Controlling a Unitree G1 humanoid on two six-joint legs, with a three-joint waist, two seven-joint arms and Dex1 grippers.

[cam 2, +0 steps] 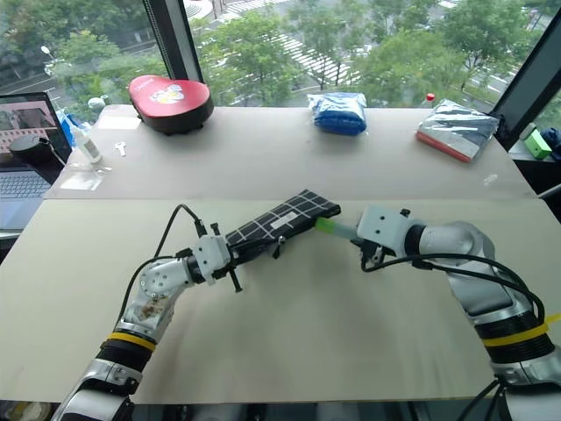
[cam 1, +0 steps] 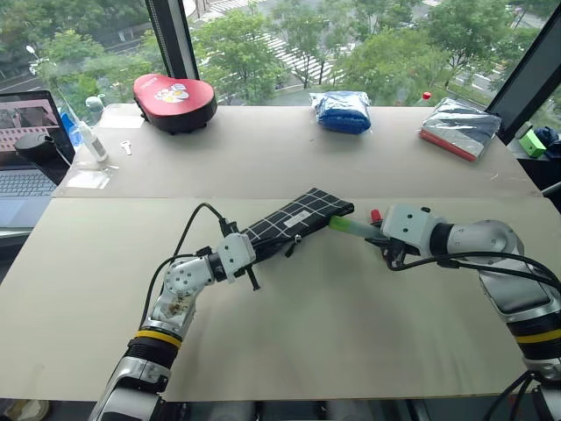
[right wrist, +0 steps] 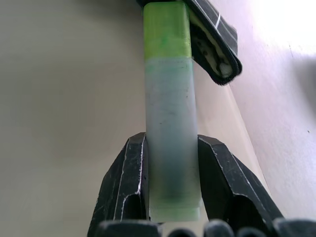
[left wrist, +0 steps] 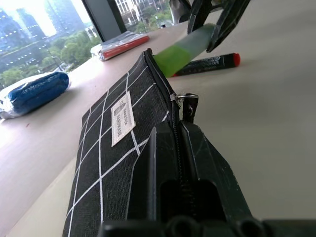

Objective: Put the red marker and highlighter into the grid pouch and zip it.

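Closest to the head camera are the two arms, reaching in over the pale table (cam 1: 289,342) from either side and meeting near its middle. Left gripper (cam 1: 252,254) points roughly level, forward and toward the right, and it's clenched on the near end of the pouch (cam 1: 294,219) — in the left wrist view the black fingers (left wrist: 163,163) pinch the fabric right along the zipper, with the zipper pull (left wrist: 189,104) just past them. That pouch is tilted, its far end angled up toward the right arm, white label facing up.

Right gripper (right wrist: 170,173) comes in from the other side, angled down and toward the left, grasping the highlighter (right wrist: 170,123) by its pale body. Green cap leads — it's right at the pouch's far end, touching the edge of the opening, though I can't tell how far in it sits.

Marker (left wrist: 210,62) lies flat on the table just beyond the highlighter, red cap pointing away from the pouch, not held by anything.

Back edge of the table has a red case (cam 1: 175,101), a blue bag (cam 1: 342,111) and a silvery packet (cam 1: 460,127), well apart from the action.
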